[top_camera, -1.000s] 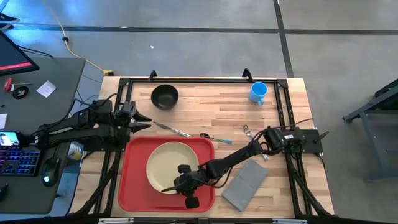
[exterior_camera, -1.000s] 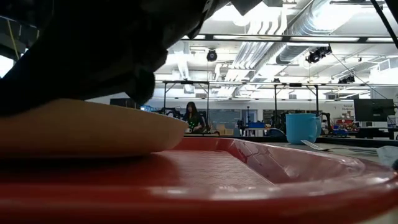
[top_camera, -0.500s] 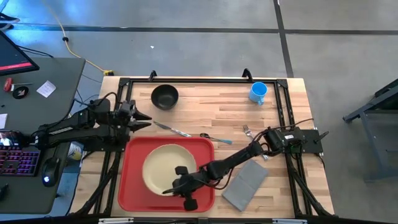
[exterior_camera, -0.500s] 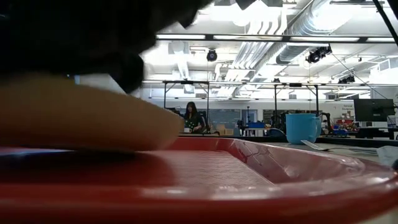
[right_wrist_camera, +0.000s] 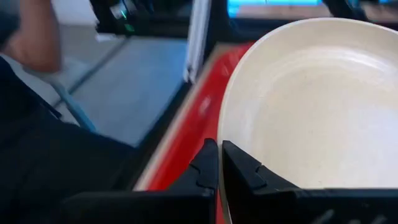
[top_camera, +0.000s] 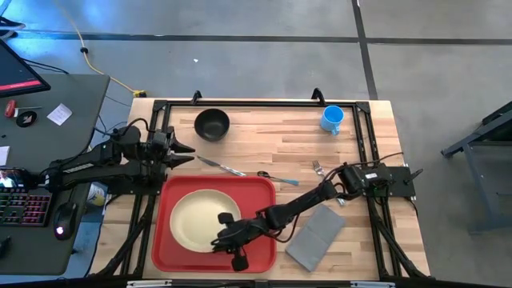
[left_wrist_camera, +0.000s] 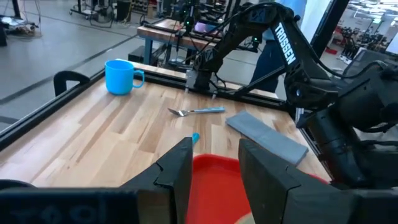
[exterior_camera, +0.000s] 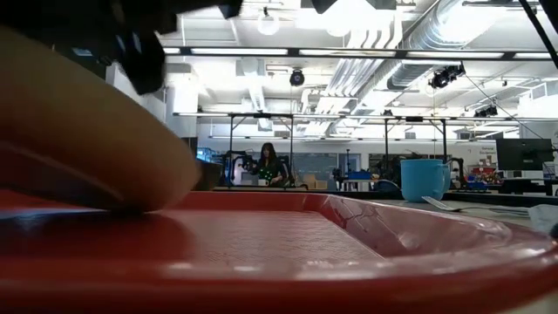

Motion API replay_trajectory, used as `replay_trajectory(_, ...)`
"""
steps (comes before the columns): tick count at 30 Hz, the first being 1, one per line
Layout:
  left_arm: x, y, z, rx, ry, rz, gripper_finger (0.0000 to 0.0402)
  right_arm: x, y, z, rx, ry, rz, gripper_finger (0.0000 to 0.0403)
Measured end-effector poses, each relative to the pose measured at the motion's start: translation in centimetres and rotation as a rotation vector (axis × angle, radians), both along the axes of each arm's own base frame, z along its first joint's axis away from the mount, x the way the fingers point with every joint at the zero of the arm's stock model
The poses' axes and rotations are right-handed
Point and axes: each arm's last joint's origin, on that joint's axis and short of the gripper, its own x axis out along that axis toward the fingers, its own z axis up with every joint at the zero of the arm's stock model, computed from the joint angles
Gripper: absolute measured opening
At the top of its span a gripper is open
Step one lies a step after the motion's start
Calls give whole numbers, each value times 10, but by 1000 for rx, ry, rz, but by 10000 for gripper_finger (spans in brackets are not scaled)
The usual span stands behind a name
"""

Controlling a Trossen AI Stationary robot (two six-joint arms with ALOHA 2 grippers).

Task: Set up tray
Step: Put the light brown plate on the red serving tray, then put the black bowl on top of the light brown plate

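The red tray [top_camera: 260, 240] lies at the table's near edge, and the cream plate [top_camera: 196, 220] is on its left half. In the low view the plate [exterior_camera: 78, 148] fills the left side, above the tray [exterior_camera: 331, 253]. My right gripper [top_camera: 220, 238] reaches in from the right and is shut on the plate's near right rim; the right wrist view shows the plate [right_wrist_camera: 311, 106] and the tray [right_wrist_camera: 186, 140]. My left gripper [top_camera: 182, 150] hovers open off the tray's far left corner, its open fingers [left_wrist_camera: 214, 165] touching nothing. My right gripper pinches the plate's rim [right_wrist_camera: 225, 134] between its two fingers, one on the inner side and one on the outer side. It comes from the table's right, slanting down. The plate sits tilted, its lower side [exterior_camera: 131, 208] resting on the tray.
On the bare wood beyond the tray lie a knife [top_camera: 222, 167], a spoon [top_camera: 276, 178] and a fork [top_camera: 320, 168]. A black bowl [top_camera: 212, 124] and a blue mug [top_camera: 333, 119] stand near the far edge. A grey napkin [top_camera: 316, 238] lies right of the tray.
My right gripper has moved toward the table's left, keeping its hold on the rim. The plate has slid with it from the middle of the tray onto the tray's left half. The tray has stayed in place.
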Motion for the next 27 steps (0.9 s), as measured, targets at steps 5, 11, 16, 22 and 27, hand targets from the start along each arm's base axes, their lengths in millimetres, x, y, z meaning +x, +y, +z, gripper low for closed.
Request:
replay_trajectory(5,0,0,0,-3,1,-8,166,3,1,-14,-23,-16,4,4)
replay_trajectory(11,0,0,0,-6,4,-12,166,5,1,-20,-24,-23,-3,12)
replay_trajectory(16,0,0,-2,-9,16,-12,165,5,1,-19,-24,-43,-4,42)
replay_trajectory(22,0,-1,-2,-14,23,-22,166,5,2,-19,-16,-35,1,107)
replay_trajectory(27,0,-1,-4,-39,37,-30,165,3,0,-18,-23,12,-28,150)
